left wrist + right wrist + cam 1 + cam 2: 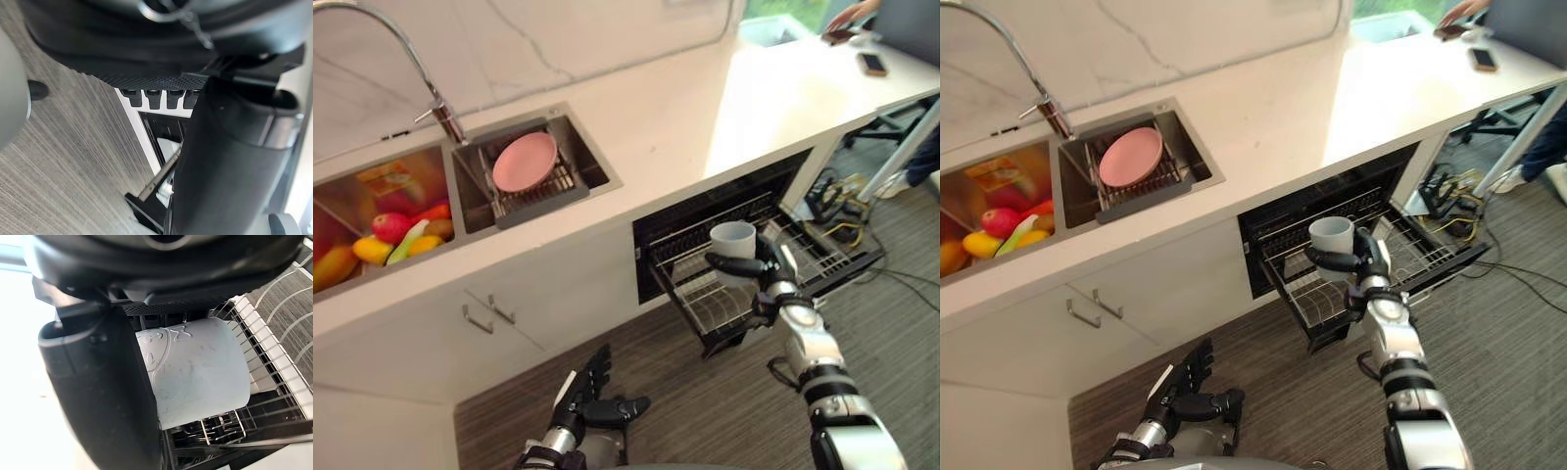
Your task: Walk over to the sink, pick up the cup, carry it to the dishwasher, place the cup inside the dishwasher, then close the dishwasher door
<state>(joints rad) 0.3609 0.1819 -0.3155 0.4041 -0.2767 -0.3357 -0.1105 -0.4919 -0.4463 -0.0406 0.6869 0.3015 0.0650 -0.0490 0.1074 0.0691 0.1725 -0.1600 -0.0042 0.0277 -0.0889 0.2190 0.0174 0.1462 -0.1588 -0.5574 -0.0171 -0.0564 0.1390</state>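
Left eye view: a white cup (734, 238) is gripped by the right hand (769, 272), thumb and fingers curled round its wall, mouth up, held over the pulled-out dishwasher rack (705, 305). Low in the view the left hand (592, 392) is seen, fingers straight and spread, nothing held. Up the counter (705, 108), well apart, the sink (597, 162) is seen with a pink plate (525, 162) on a drain rack (543, 201); fruit (389, 235) is seen in the neighbouring basin

Right eye view: the same layout is shown; the dishwasher (1371, 186) is open, the cup over its rack

Left wrist view: relaxed fingers and an empty hand are seen, striped floor (73, 161) past them

Right wrist view: the cup is clamped between thumb and fingers, wire tines just below; contact with the rack cannot be told

Progress, as judged: pick-up and carry are done; release into the rack and closing the door are left
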